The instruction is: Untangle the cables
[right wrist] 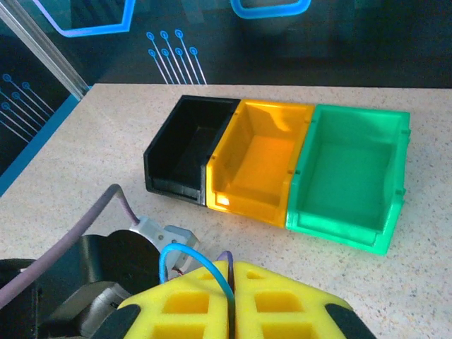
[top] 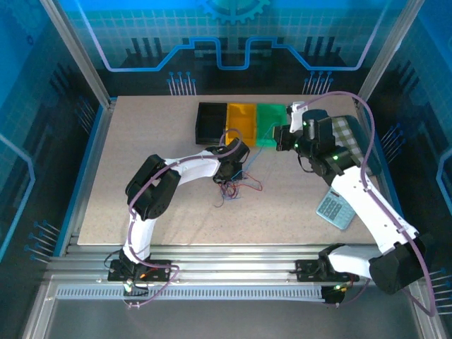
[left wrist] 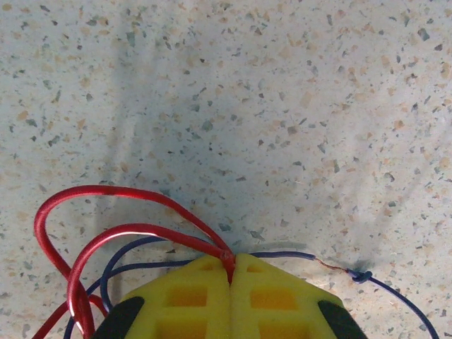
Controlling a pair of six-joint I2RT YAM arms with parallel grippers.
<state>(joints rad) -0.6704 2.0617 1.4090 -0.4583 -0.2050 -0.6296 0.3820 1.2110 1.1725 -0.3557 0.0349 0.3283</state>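
Near right part of the desk [top: 141, 226]: calculator [top: 335, 208], lying flat, close to the right edge.

Middle of the desk: cables [top: 236, 187], a loose tangle of thin red and dark strands on the surface, directly at the tips of the left gripper [left wrist: 232, 267].

Left gripper jaws: pressed together with no gap, pinching the red cable [left wrist: 106, 194] at the very tips. Two red loops arching out to the left of the pinch point, then curling back beside the left finger. Dark blue cable [left wrist: 399, 300] on the desk just ahead of the fingertips, with a small knot [left wrist: 360, 275] to the right of the jaws. Whether also caught in the jaws: cannot tell.

Farther back, held above the desk: right gripper [right wrist: 231, 272]. Jaws pressed together, pinching the light blue cable [right wrist: 176, 253] in the seam between the fingers. Short arch of that cable rising left of the seam, above the left arm [right wrist: 106, 272].

Along the far edge, touching side by side, left to right: black bin [right wrist: 187, 152], orange bin [right wrist: 258, 159], green bin [right wrist: 349, 169], open tops up. Right of the green bin, toward the far right corner: checked cloth [top: 351, 131].
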